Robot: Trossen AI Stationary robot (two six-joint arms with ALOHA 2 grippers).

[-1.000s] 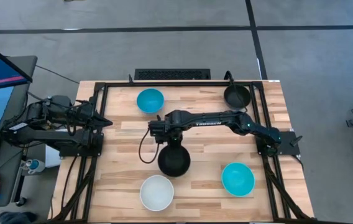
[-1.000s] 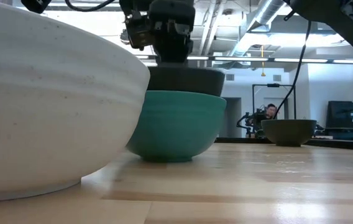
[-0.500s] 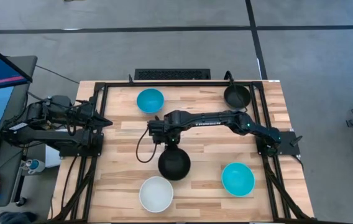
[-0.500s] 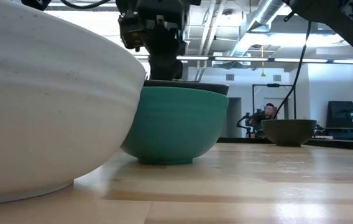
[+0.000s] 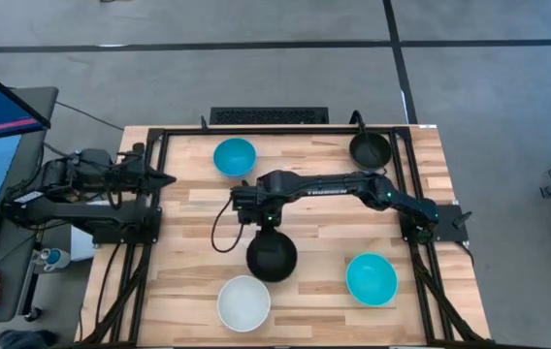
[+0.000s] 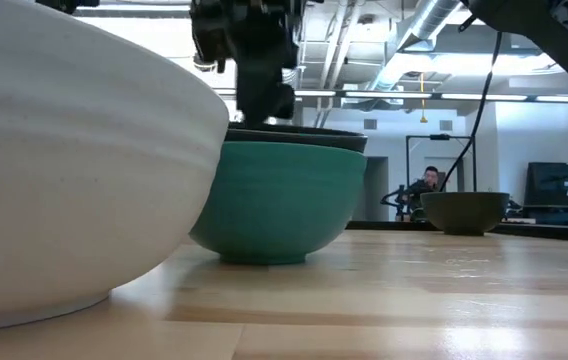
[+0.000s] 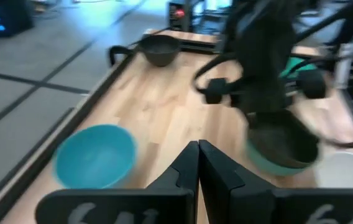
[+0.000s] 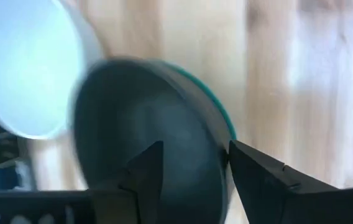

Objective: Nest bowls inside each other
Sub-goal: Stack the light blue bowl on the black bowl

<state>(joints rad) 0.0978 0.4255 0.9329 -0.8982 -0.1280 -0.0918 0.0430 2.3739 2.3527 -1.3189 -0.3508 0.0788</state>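
A black bowl sits nested in the dark teal bowl at the table's middle, its rim just above the teal rim. My right gripper hangs open over the stack's far rim, one finger over the black bowl's inside and the other outside; in the low view the gripper stands just clear above. The white bowl stands close by on the near side. My left gripper waits shut at the table's left edge.
A cyan bowl stands at the far left of the middle, another cyan bowl at the near right, and a second black bowl at the far right. A dark frame edges the table.
My right gripper has opened and let go of the black bowl, then risen slightly. The black bowl, which stood high out of the teal bowl, has dropped deep into it. The stack has slid a little toward the near edge.
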